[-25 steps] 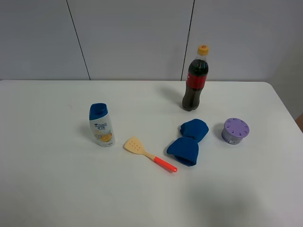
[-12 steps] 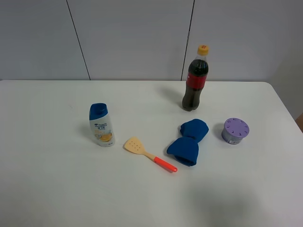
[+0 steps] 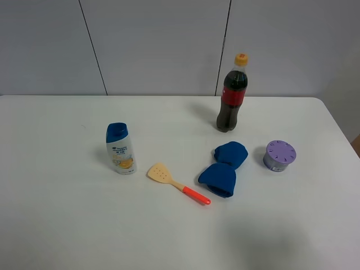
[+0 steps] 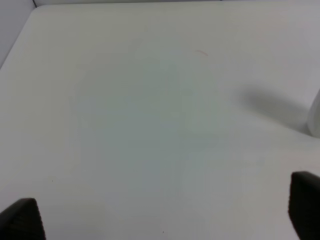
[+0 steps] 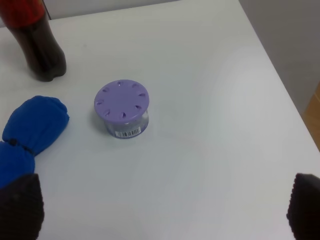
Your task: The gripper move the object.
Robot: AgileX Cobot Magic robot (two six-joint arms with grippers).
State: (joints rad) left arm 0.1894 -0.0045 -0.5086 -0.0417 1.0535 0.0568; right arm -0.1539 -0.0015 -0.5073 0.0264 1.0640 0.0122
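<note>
The royal-blue cloth bundle (image 3: 219,179), pinched in the middle into two lumps, lies on the white table (image 3: 67,225) right of centre. It also shows in the right wrist view (image 5: 37,122), at the frame edge. My right gripper (image 5: 162,207) is open, its dark fingertips (image 5: 20,205) wide apart, and it holds nothing; it hovers near the table's right edge, apart from the bundle. My left gripper (image 4: 162,215) is open and empty over bare table. Neither arm shows in the exterior view.
A blue-capped white shampoo bottle (image 3: 120,149) stands left of centre. A yellow spatula with a red handle (image 3: 177,183) lies left of the bundle. A cola bottle (image 3: 232,95) stands behind it. A purple lidded container (image 3: 279,155) sits to its right, also seen by the right wrist (image 5: 122,106).
</note>
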